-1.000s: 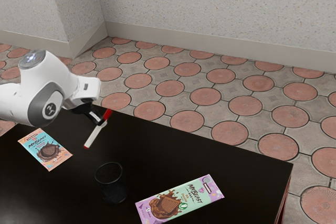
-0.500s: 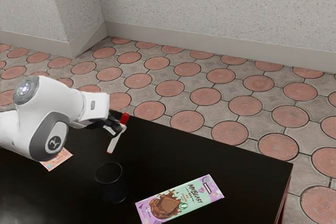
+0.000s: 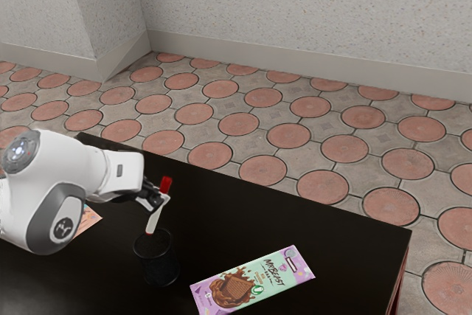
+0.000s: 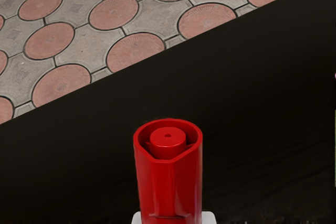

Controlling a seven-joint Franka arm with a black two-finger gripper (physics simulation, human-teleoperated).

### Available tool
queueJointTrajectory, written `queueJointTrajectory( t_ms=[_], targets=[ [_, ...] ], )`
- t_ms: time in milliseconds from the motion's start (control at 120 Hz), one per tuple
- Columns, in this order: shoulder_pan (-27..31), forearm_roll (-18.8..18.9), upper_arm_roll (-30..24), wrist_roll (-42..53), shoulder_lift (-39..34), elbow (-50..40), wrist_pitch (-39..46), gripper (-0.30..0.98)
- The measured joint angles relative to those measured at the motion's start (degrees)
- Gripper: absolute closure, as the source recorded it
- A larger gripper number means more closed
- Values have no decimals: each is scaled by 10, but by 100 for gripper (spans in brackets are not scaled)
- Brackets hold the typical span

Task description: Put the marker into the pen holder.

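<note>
Red end up, the marker (image 3: 153,220) slants down toward the pen holder (image 3: 159,267).

The place is an indoor room, its exact kind unclear. A pale, speckled wall (image 3: 295,12) meets a plain skirting board (image 3: 295,62) above a grey tiled floor (image 3: 263,171) patterned with reddish discs; the dark table (image 3: 236,219) could suit a home or an office.

I hold the white marker (image 3: 153,221) slightly tilted, red end up — its lower end near the rim of the round black pen holder (image 3: 161,270), upright on the tabletop (image 3: 236,219).
</note>
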Motion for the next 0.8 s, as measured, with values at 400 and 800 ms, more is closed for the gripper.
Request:
queueJointTrajectory(
  t_ms=[400,800],
  targets=[
    [0,-3,-1,0,53,-1,-3,34],
    [3,114,187,-26,274,570,-489,5]
  ],
)
